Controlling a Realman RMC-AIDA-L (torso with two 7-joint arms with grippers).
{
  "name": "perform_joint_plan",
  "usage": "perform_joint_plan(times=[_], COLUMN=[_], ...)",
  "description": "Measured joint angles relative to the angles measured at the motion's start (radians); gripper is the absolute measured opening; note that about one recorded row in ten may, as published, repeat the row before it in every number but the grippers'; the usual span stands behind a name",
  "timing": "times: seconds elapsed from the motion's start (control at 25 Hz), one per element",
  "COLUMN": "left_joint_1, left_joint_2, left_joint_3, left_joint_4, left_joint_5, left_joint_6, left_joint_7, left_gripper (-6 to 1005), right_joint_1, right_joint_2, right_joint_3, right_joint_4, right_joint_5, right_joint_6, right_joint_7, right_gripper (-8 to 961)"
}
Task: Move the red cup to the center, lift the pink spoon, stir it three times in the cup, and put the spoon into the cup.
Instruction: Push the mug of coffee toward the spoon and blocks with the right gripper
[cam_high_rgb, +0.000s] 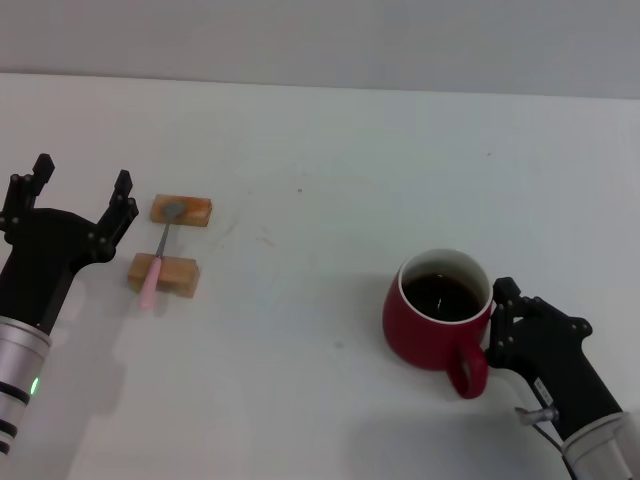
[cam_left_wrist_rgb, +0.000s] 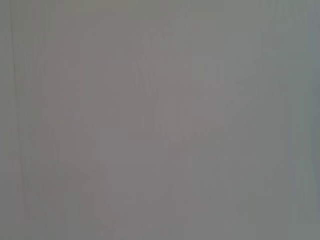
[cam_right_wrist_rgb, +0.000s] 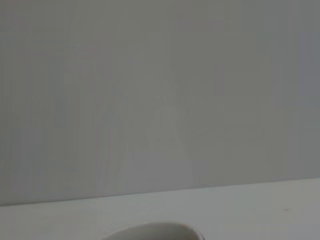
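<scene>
The red cup (cam_high_rgb: 425, 325) stands on the white table at the right, with dark liquid inside and its loop handle towards me. My right gripper (cam_high_rgb: 500, 320) sits right against the cup's handle side. The cup's white rim (cam_right_wrist_rgb: 150, 231) just shows in the right wrist view. The pink spoon (cam_high_rgb: 152, 282) lies across two small tan wooden blocks at the left, its metal bowl on the far block. My left gripper (cam_high_rgb: 82, 180) is open and empty, just left of the spoon.
The far block (cam_high_rgb: 195, 211) and the near block (cam_high_rgb: 180, 272) hold the spoon off the white table (cam_high_rgb: 300, 250). A grey wall runs behind the table's far edge. The left wrist view shows only plain grey.
</scene>
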Motion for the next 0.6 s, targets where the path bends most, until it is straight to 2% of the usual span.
perform_joint_plan(times=[0.6], left_joint_1=[0.001], left_joint_2=[0.000], left_joint_3=[0.000], left_joint_4=[0.000], left_joint_5=[0.000], left_joint_6=[0.000], left_joint_7=[-0.002], left_gripper=[861], right_joint_1=[0.059], right_joint_2=[0.000], right_joint_3=[0.003], right_joint_4=[-0.005], right_joint_5=[-0.009], right_joint_6=[0.044], right_joint_7=[0.005], right_gripper=[0])
